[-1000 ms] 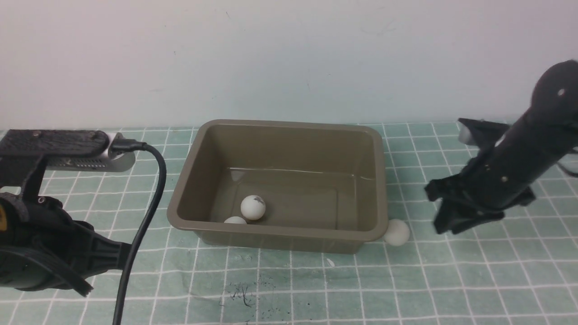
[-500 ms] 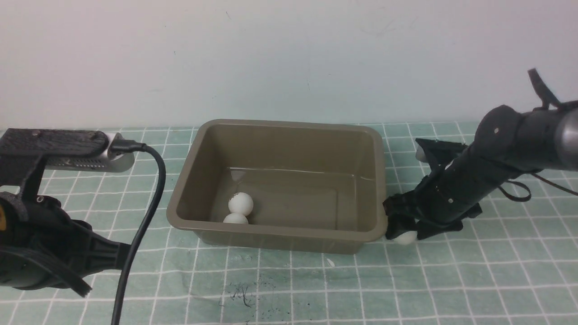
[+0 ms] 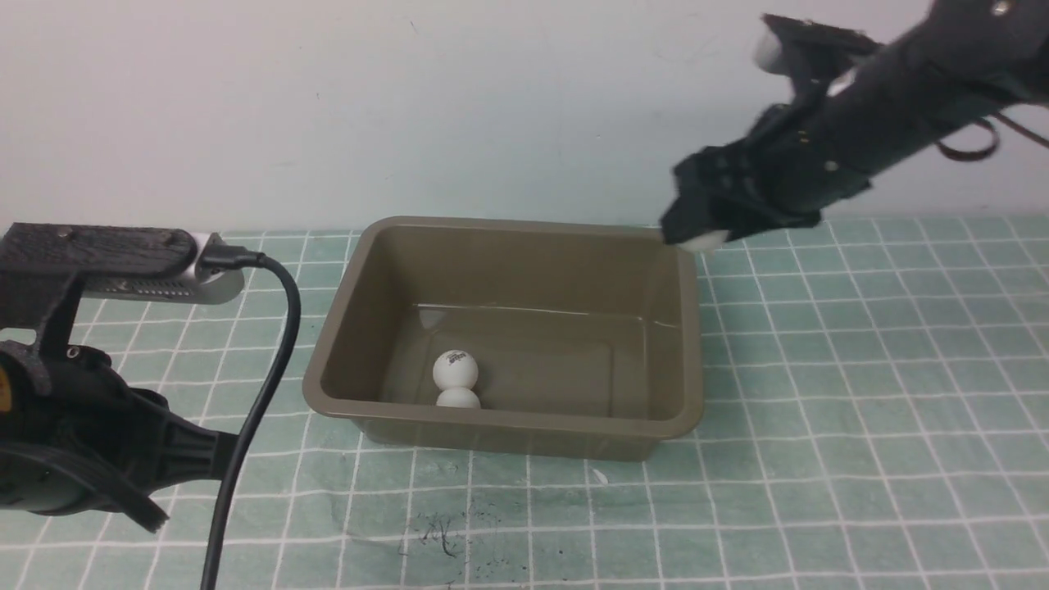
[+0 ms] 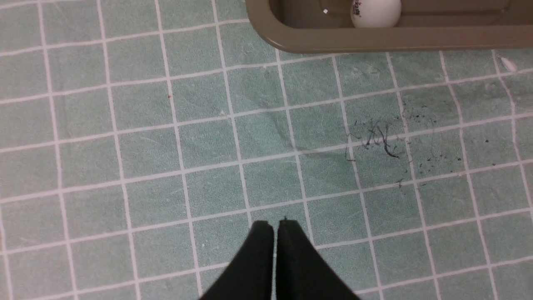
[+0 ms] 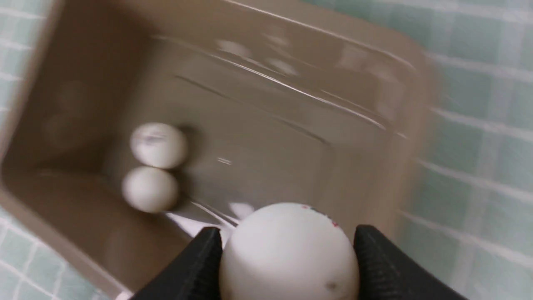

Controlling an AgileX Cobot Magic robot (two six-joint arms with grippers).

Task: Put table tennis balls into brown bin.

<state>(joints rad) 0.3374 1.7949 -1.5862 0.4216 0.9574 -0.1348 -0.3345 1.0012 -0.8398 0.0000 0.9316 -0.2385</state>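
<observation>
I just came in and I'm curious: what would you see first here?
A big brown bin sits on the green mat, two white balls touching inside by its near wall. High by its right side, the right gripper holds a third ball.

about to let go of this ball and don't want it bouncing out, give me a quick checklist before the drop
1. The third ball is clamped in the right gripper: ok.
2. It is fully over the brown bin opening: cannot tell; it hangs high by the far right corner.
3. The bin floor on that side is free: ok; the logo ball and the ball in front of it sit near the front wall, left of centre.
4. The left gripper is out of the way: ok; shut, over the mat.
</observation>
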